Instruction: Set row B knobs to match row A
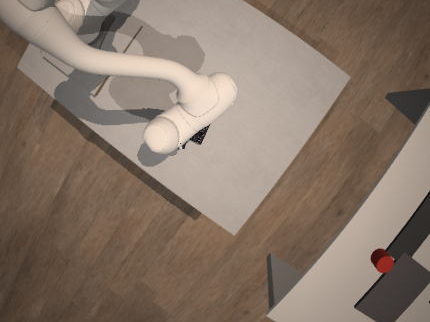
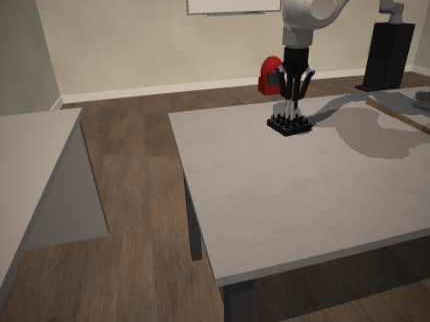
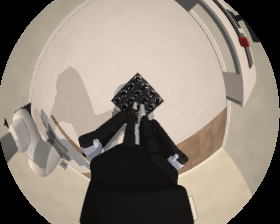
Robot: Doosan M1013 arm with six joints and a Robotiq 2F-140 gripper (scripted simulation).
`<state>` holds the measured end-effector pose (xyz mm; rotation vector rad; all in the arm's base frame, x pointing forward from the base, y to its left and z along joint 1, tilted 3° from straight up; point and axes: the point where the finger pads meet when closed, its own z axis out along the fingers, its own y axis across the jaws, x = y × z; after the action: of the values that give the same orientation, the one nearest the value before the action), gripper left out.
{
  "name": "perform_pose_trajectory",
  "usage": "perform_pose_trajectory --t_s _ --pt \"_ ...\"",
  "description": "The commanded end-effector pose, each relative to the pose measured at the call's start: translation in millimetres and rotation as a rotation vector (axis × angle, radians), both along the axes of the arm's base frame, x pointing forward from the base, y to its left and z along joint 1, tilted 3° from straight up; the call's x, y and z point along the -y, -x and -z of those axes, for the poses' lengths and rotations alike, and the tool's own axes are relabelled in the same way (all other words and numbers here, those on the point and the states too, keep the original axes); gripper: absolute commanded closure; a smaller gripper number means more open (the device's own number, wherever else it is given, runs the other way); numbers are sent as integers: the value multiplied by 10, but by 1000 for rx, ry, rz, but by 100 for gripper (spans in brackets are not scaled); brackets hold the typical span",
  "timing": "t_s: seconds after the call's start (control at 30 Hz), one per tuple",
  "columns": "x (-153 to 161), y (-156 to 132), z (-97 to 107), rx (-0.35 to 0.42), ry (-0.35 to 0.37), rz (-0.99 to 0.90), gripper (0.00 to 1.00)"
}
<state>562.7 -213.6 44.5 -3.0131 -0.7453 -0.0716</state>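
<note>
Top overhead, exterior oblique, wrist downward.

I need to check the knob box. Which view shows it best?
Wrist: the knob box shows largest there, from above, with only its near corner behind the fingertips. In the top view the arm hides most of it; in the exterior view it is small, under the claw.

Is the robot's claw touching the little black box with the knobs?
Touching. In the exterior view the gripper reaches down among the knobs of the knob box, its fingers nearly shut with no gap above the box. Which knob is too small to tell.
</note>
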Motion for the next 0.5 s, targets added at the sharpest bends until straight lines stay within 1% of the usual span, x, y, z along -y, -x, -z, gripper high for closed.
perform_pose_trajectory --t_s 0.0,0.17,0.47 --pt "-1 0 -1 -5 0 70 95" --pt "-1 0 -1 -8 -3 152 95" --pt "-1 0 -1 -12 -5 220 95"
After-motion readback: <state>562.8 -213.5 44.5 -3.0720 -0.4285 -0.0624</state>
